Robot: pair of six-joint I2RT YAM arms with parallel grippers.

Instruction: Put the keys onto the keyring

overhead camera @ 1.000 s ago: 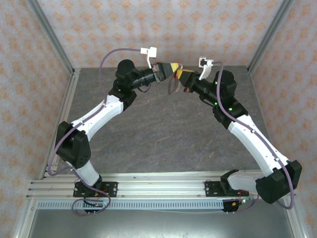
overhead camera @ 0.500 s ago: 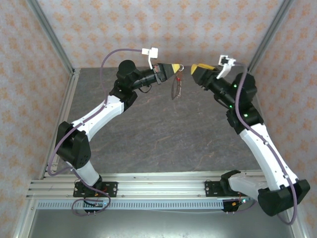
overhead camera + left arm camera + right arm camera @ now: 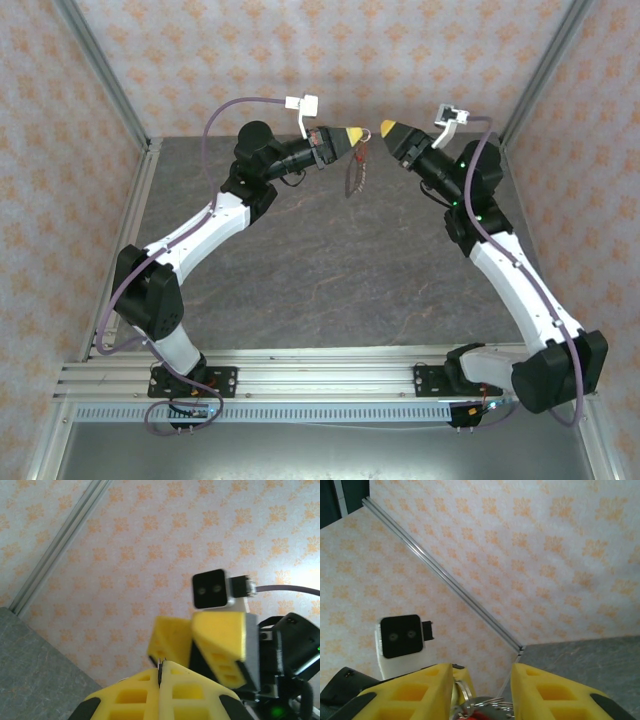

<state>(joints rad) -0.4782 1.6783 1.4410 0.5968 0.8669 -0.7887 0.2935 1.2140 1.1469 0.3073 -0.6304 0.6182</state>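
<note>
Right pincer (fingers parted) edged nearer keyring.

Count log.
- Arms: 2, the left arm and the right arm.
- Grippers: 2, the left gripper and the right gripper.
- Yellow fingers: 2 per gripper, 4 total.
- Wrist cameras: 2, the left camera and the right camera.
- Keyring: 1.
- Red key: 1.
- Purple cables: 2, one per arm.
- Table: 1.
</note>
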